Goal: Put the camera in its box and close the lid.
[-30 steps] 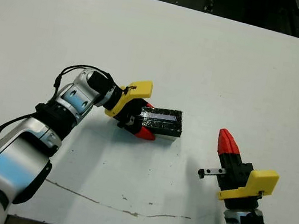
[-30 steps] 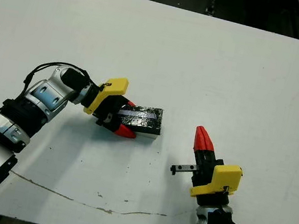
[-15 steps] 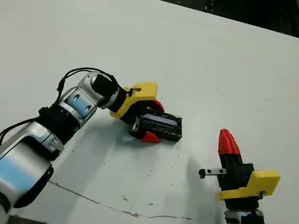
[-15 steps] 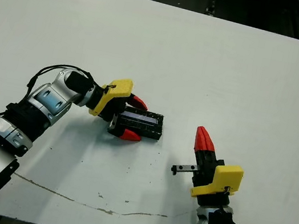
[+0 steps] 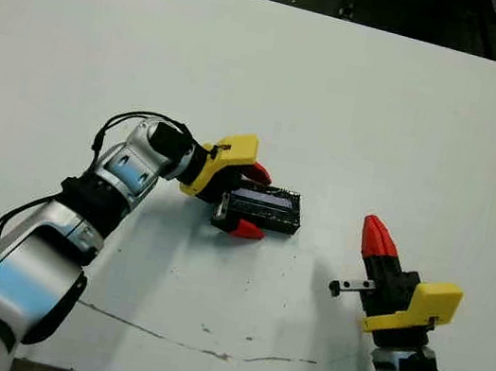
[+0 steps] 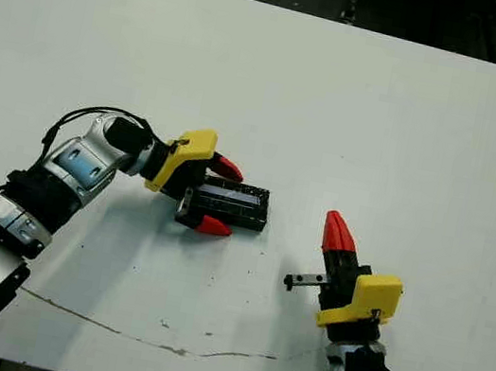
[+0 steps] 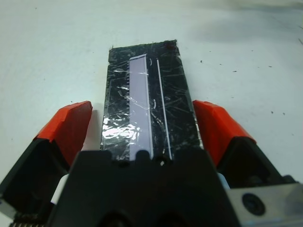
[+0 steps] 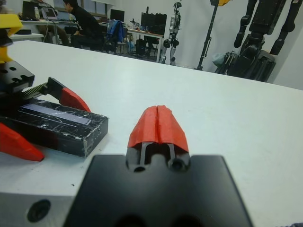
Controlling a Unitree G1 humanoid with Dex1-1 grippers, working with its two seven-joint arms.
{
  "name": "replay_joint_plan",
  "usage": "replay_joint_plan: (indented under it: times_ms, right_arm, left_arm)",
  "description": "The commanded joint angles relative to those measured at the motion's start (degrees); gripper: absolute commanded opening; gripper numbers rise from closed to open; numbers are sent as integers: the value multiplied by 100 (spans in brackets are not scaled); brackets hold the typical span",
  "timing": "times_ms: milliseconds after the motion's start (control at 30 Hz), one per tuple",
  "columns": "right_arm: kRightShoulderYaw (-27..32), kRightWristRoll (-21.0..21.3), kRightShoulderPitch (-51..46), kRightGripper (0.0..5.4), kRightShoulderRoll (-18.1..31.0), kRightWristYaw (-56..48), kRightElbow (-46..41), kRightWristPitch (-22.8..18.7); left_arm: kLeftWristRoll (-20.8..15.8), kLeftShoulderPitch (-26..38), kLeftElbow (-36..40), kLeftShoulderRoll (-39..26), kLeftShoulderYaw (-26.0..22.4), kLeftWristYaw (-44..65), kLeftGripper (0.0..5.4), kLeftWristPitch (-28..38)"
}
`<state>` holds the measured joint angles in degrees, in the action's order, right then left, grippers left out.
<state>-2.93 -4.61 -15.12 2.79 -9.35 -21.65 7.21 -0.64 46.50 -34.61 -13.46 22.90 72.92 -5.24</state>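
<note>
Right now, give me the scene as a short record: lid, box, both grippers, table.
lid: on the box, speckled top with pale stripe
camera: not visible
left gripper: open, red fingers either side of the box, apart from it
right gripper: shut, holds nothing, apart from the box on the robot's right
table: white, scuffed near the front edge

A white table (image 5: 359, 99) carried a thin dark crack line (image 5: 201, 343) near its 6 o'clock edge. Beyond the table, toward 11 o'clock, a person (image 8: 83, 26) sat at a desk (image 8: 35, 23); dark humanoid robots (image 8: 258, 38) stood toward 1 o'clock.
</note>
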Motion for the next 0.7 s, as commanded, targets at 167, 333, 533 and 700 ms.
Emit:
replay_joint_plan:
  times_ms: [167, 333, 533, 700]
  right_arm:
    - [52, -1, -84, 0, 61, 20, -1, -28]
    - [36, 54, -94, 0, 71, 46, -42, -93]
    - [22, 88, -94, 0, 69, 54, -60, -115]
    - [30, 69, -90, 0, 87, 8, -23, -54]
  left_arm:
    - [32, -526, 815, -389, 67, 109, 539, -187]
    - [-167, -810, 1075, -824, -252, 61, 539, -468]
    - [-309, -1041, 1189, -1301, -648, -157, 539, -716]
    - [-439, -1173, 1144, -1510, -969, -371, 539, -821]
